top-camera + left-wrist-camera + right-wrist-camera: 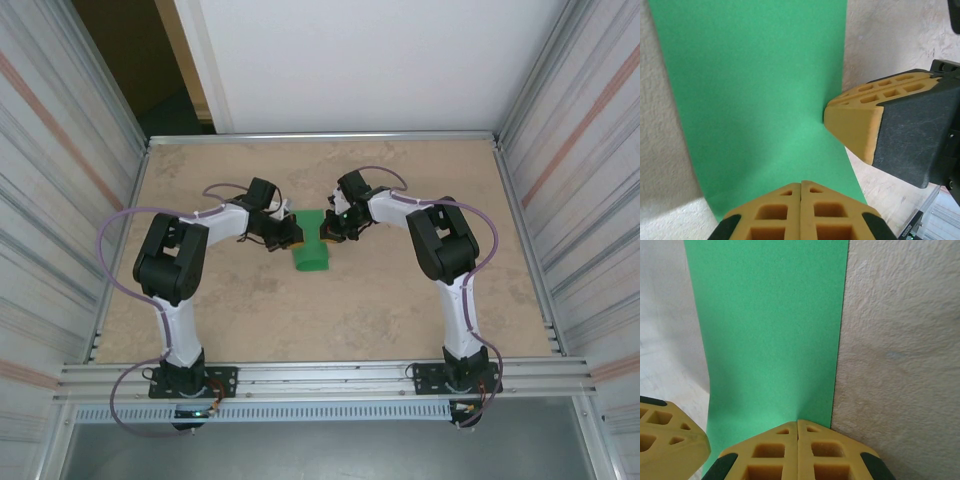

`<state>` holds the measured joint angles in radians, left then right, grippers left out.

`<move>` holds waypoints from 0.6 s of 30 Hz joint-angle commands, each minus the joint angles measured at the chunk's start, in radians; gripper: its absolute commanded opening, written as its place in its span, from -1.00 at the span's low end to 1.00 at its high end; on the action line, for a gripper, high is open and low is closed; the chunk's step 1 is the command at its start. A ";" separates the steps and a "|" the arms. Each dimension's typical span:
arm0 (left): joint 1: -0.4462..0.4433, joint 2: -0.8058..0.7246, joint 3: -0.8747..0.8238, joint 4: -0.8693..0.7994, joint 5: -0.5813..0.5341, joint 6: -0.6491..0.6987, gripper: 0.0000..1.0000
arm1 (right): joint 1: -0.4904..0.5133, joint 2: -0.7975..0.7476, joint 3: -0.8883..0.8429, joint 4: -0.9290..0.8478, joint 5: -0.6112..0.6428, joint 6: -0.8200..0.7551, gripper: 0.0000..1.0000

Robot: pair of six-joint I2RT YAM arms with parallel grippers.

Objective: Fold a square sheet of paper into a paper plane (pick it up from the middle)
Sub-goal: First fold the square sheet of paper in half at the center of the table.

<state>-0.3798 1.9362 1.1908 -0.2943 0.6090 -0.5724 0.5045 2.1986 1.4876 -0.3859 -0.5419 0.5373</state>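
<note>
pressing the square sheet of paper (310, 258), folded narrow at centre of table (400, 300), near the middle of its length with left gripper (289, 235) and right gripper (327, 230) fully closed; best pressed evenly, edges aligned, stroking toward 6 o'clock.

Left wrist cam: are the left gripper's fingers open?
No: the left gripper has its pads pressed together, no gap, at the edge of the square sheet of paper.

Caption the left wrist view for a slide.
The left gripper and right gripper, both shut, press on the green sheet of paper; table behind.
</note>
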 commanded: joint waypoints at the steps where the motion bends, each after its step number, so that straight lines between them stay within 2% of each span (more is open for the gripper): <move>1: 0.008 0.028 -0.007 -0.059 -0.006 0.010 -1.00 | 0.005 0.142 -0.099 -0.245 0.241 -0.019 -1.00; 13: 0.088 0.028 -0.093 -0.090 -0.051 0.039 -1.00 | 0.005 0.146 -0.099 -0.249 0.253 -0.023 -1.00; 18: 0.120 -0.049 -0.122 -0.104 -0.074 0.046 -1.00 | 0.004 0.150 -0.098 -0.250 0.255 -0.024 -1.00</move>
<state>-0.2909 1.9320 1.0996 -0.3141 0.6201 -0.5522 0.5045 2.1986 1.4876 -0.3862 -0.5385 0.5373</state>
